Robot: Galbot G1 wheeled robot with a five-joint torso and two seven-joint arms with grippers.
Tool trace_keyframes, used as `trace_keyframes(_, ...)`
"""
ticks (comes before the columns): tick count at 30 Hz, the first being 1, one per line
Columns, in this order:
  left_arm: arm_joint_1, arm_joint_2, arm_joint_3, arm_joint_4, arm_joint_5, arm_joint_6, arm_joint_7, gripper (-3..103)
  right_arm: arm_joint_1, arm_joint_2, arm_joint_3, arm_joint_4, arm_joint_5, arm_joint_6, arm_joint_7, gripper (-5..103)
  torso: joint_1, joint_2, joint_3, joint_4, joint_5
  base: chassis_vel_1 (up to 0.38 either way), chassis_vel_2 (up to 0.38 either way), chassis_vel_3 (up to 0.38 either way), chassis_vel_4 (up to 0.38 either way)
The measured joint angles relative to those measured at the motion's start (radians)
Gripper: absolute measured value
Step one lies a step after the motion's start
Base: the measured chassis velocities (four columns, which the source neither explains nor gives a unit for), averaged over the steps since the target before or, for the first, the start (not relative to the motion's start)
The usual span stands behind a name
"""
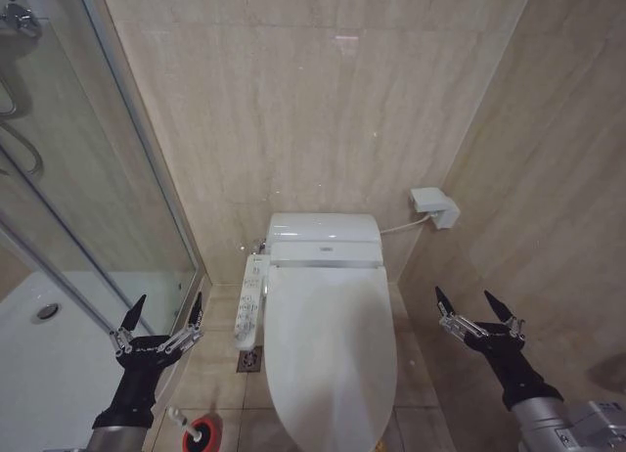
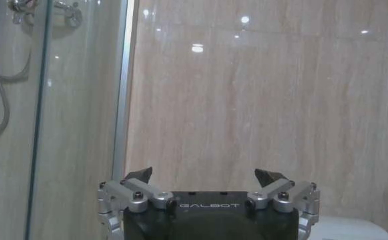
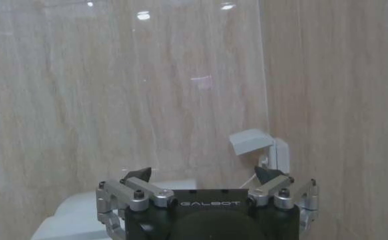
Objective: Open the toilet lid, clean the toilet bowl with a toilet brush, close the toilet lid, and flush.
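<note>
Left gripper (image 1: 166, 306): spread wide, holding nothing, raised in the air on the left of the toilet, over the floor tiles beside the shower's glass wall (image 1: 88, 178). Fingertips point toward the back wall. In the left wrist view the same gripper (image 2: 207, 176) shows both dark tips apart against the beige wall tile.

Right gripper (image 1: 479, 303): spread wide, holding nothing, raised on the right of the toilet, near the side wall. In the right wrist view the gripper (image 3: 203, 173) has its tips apart, with the white wall box (image 3: 260, 145) beyond it.

Lid (image 1: 328, 344): glossy white, shut flat over the toilet, lying between the two grippers and touched by neither. Its near end runs to the lower edge of the head view.

Bowl: under the shut lid, inside hidden.

Brush (image 1: 186, 428): standing in a red holder (image 1: 203, 434) on the floor at the left front of the toilet, just below the left gripper and apart from it. White handle upright; bristle head sunk in the holder.

Control panel (image 1: 251, 300): white, long, fixed along the toilet's left side, with a row of small buttons.

Tank cover (image 1: 324, 239): white, at the back against the wall.

Wall box (image 1: 435, 206): white, mounted on the back wall right of the toilet, a cord running from it to the tank.

Floor drain (image 1: 249, 360): small, square, beside the toilet's left side.

Shower tray (image 1: 44, 354): white, behind the glass, at far left.
</note>
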State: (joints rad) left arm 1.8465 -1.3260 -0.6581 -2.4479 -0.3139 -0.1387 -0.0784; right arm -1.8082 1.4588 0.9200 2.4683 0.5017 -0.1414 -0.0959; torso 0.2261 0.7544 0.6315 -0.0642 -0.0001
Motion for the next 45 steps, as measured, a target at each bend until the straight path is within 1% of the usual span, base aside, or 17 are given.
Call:
trace_keyframes(6,0.0,0.0,0.0,0.0,0.0,0.0,0.0,100,0.0,0.0,0.0,0.0,0.0,0.0,0.0,100,0.0,0.0,0.0,0.0004,0.0,0.098,-0.092,-0.098,0.096)
trace_keyframes(15,0.0,0.0,0.0,0.0,0.0,0.0,0.0,100,0.0,0.0,0.0,0.0,0.0,0.0,0.0,100,0.0,0.0,0.0,0.0002,-0.0001,0.162,-0.151,-0.153,0.177)
trace_keyframes(17,0.0,0.0,0.0,0.0,0.0,0.0,0.0,100,0.0,0.0,0.0,0.0,0.0,0.0,0.0,100,0.0,0.0,0.0,0.0003,0.0007,0.23,-0.209,-0.221,0.208)
trace_keyframes(18,0.0,0.0,0.0,0.0,0.0,0.0,0.0,100,0.0,0.0,0.0,0.0,0.0,0.0,0.0,100,0.0,0.0,0.0,0.0001,-0.0004,0.212,-0.247,-0.22,0.229)
trace_keyframes(20,0.0,0.0,0.0,0.0,0.0,0.0,0.0,100,0.0,0.0,0.0,0.0,0.0,0.0,0.0,100,0.0,0.0,0.0,0.0001,-0.0003,0.212,-0.247,-0.206,0.211)
trace_keyframes(21,0.0,0.0,0.0,0.0,0.0,0.0,0.0,100,0.0,0.0,0.0,0.0,0.0,0.0,0.0,100,0.0,0.0,0.0,0.0003,0.0007,0.219,-0.203,-0.206,0.225)
trace_keyframes(24,0.0,0.0,0.0,0.0,0.0,0.0,0.0,100,0.0,0.0,0.0,0.0,0.0,0.0,0.0,100,0.0,0.0,0.0,-0.0001,-0.0006,0.208,-0.187,-0.169,0.21)
trace_keyframes(25,0.0,0.0,0.0,0.0,0.0,0.0,0.0,100,0.0,0.0,0.0,0.0,0.0,0.0,0.0,100,0.0,0.0,0.0,0.0001,0.0005,0.156,-0.168,-0.172,0.161)
trace_keyframes(27,0.0,0.0,0.0,0.0,0.0,0.0,0.0,100,0.0,0.0,0.0,0.0,0.0,0.0,0.0,100,0.0,0.0,0.0,0.0003,0.0006,0.156,-0.157,-0.172,0.161)
trace_keyframes(28,0.0,0.0,0.0,0.0,0.0,0.0,0.0,100,0.0,0.0,0.0,0.0,0.0,0.0,0.0,100,0.0,0.0,0.0,0.0002,-0.0004,0.139,-0.127,-0.129,0.147)
trace_keyframes(31,0.0,0.0,0.0,0.0,0.0,0.0,0.0,100,0.0,0.0,0.0,0.0,0.0,0.0,0.0,100,0.0,0.0,0.0,0.0003,0.0004,0.12,-0.123,-0.11,0.114)
trace_keyframes(33,0.0,0.0,0.0,0.0,0.0,0.0,0.0,100,0.0,0.0,0.0,0.0,0.0,0.0,0.0,100,0.0,0.0,0.0,0.0,0.0,0.124,-0.102,-0.139,0.104)
trace_keyframes(45,0.0,0.0,0.0,0.0,0.0,0.0,0.0,100,0.0,0.0,0.0,0.0,0.0,0.0,0.0,100,0.0,0.0,0.0,0.0003,0.0002,0.146,-0.142,-0.143,0.148)
